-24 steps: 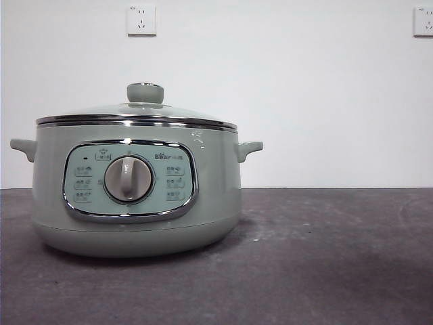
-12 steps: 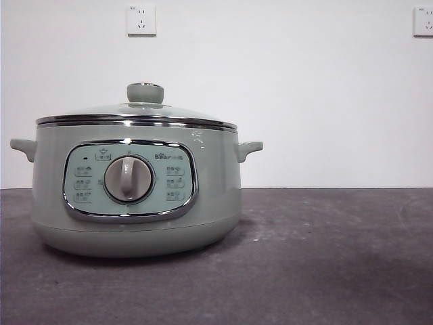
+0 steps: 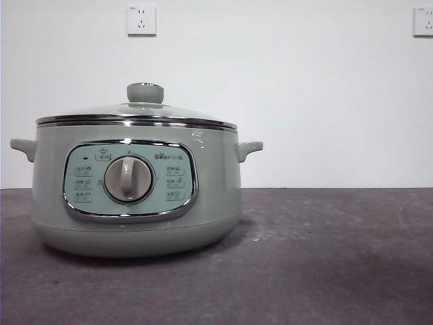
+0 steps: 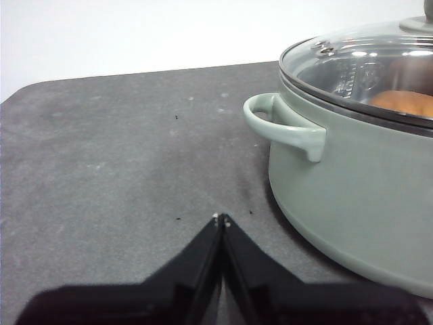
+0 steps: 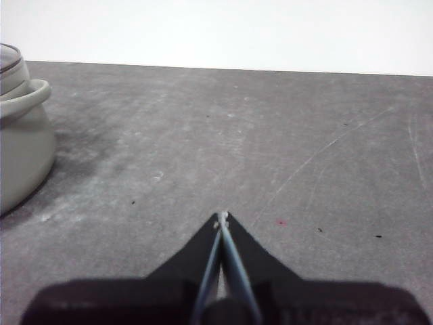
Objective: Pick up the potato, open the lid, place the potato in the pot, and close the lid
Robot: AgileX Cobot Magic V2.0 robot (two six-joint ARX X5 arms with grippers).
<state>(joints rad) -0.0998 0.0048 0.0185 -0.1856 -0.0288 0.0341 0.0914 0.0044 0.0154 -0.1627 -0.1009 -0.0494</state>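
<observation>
pot [image 3: 135, 196] at 9 o'clock on worktop [image 3: 325, 257], panel print too small to read | lid [image 3: 135, 112] seated on it | potato [image 4: 404, 103] inside, under glass | left gripper [image 4: 221, 220] pressed together beside pot | right gripper [image 5: 221, 218] pressed together, well apart

The pot [image 3: 135, 196] is pale green, the potato [image 4: 404, 103] is orange, the table [image 3: 325, 257] is dark grey, and the wall [image 3: 304, 95] is white.
</observation>
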